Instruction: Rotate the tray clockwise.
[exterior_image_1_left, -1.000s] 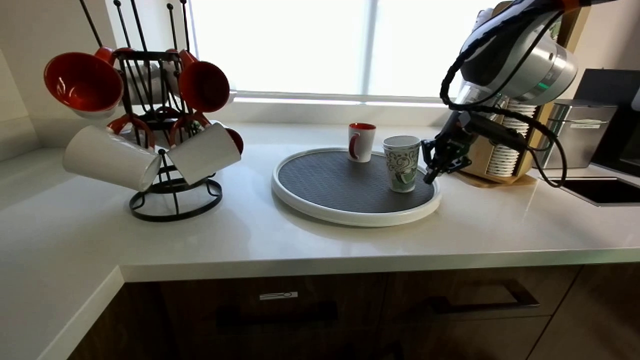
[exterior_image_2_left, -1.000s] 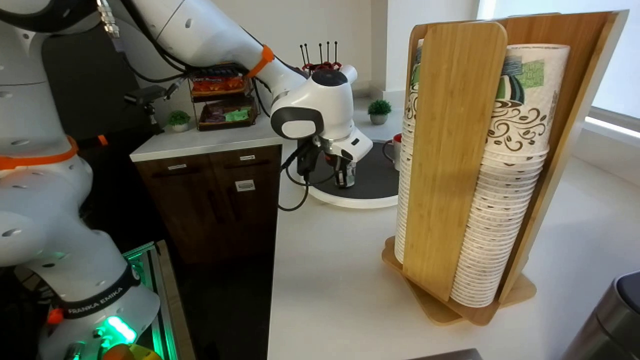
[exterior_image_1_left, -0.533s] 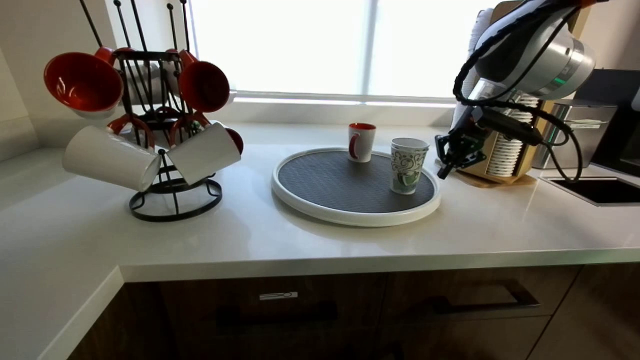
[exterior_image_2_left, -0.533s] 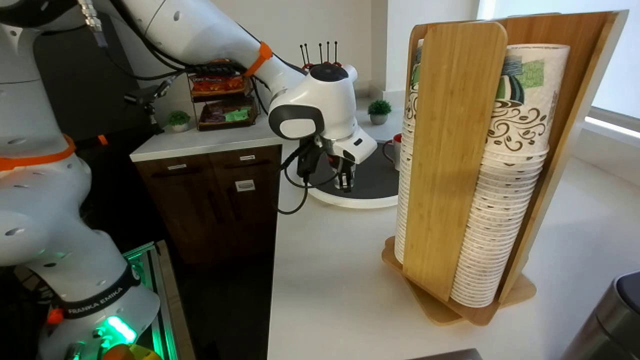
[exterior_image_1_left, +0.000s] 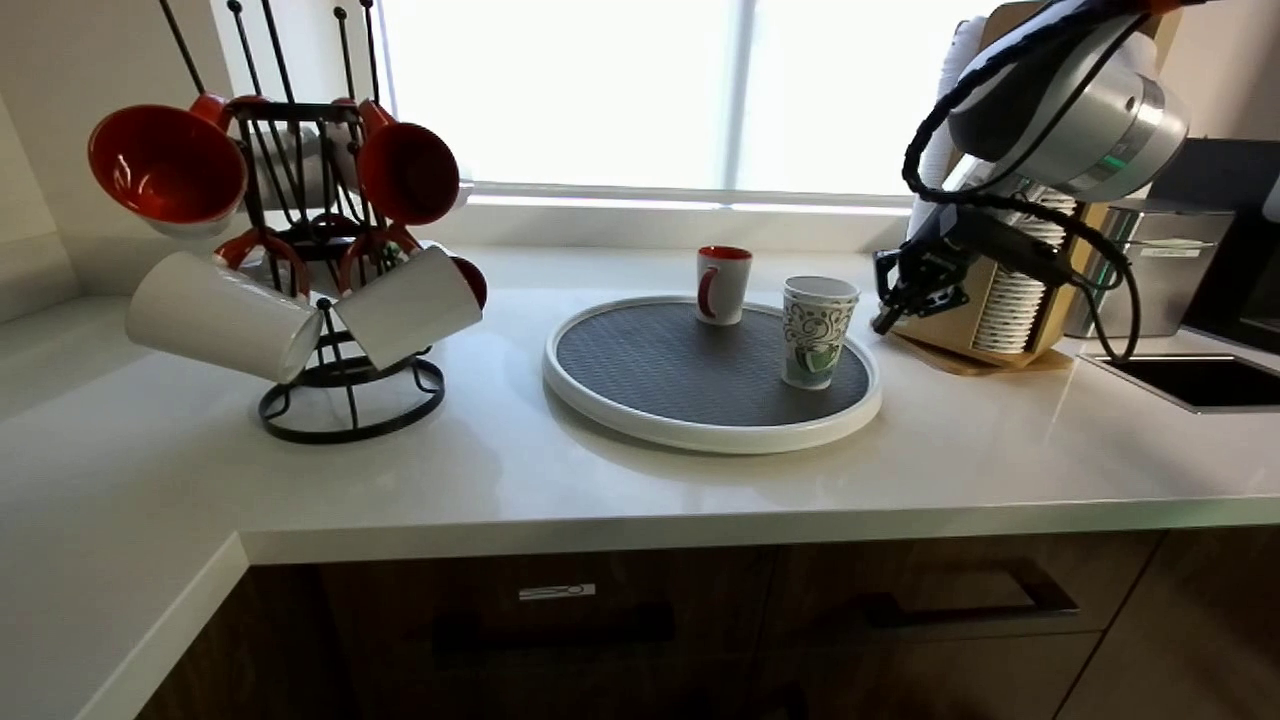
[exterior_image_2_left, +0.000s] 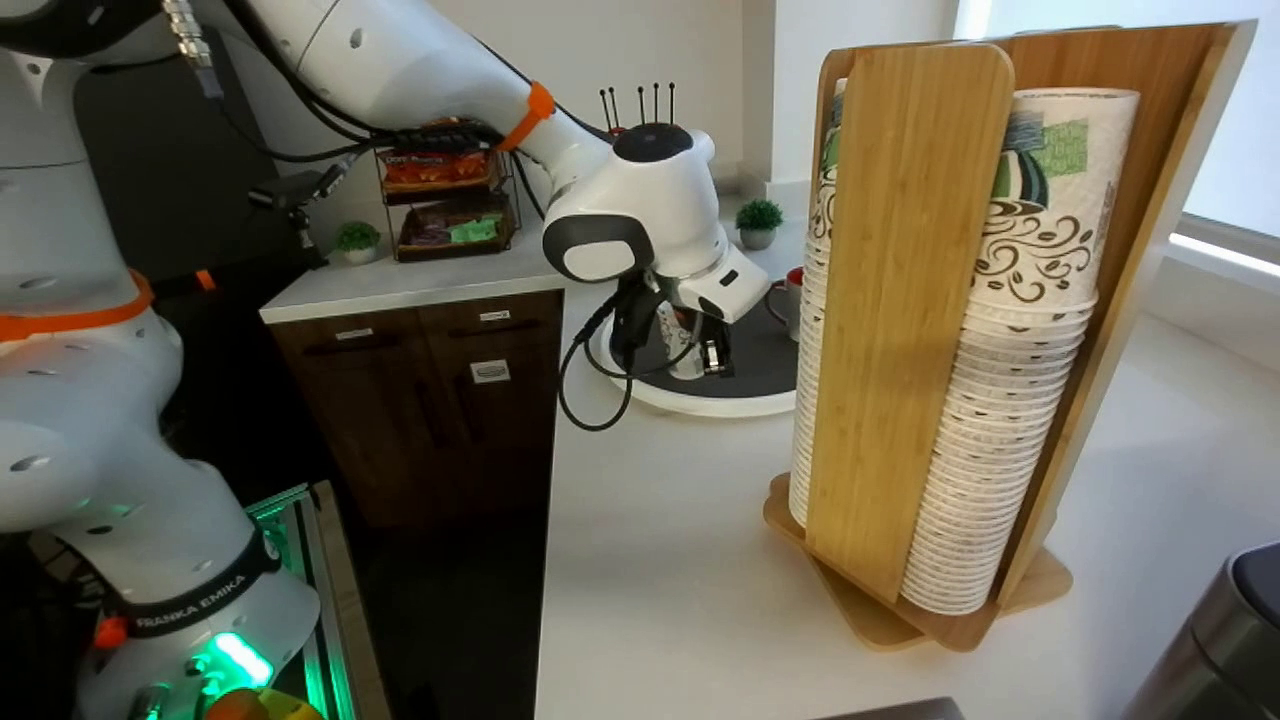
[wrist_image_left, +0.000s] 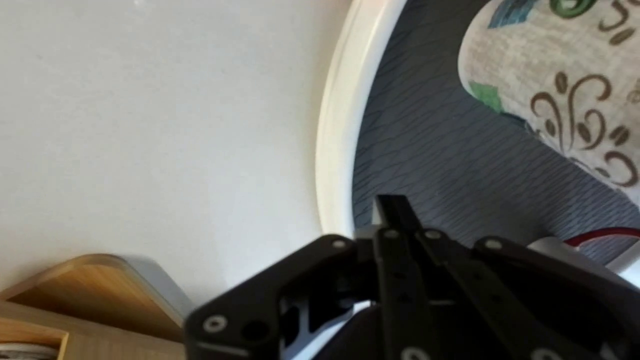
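One tray (wrist_image_left: 435, 160), cropped only in wrist view

Kitchen: white countertop (exterior_image_1_left: 600, 488) below the black claw (wrist_image_left: 391, 200), tan wooden paper-cup holder (exterior_image_2_left: 905, 300) near it, black wire mug rack (exterior_image_1_left: 322, 232) well apart.

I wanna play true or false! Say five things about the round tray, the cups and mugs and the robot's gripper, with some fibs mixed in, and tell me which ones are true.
1. A paper cup stands upright on the round tray. True.
2. The red-lined mug on the tray is lying on its side. False: it stands upright.
3. The gripper is holding that paper cup. False: it is shut and apart from the cup.
4. Other mugs hang on the black wire rack. True.
5. The wooden cup holder stands on the tray. False: it stands on the counter.
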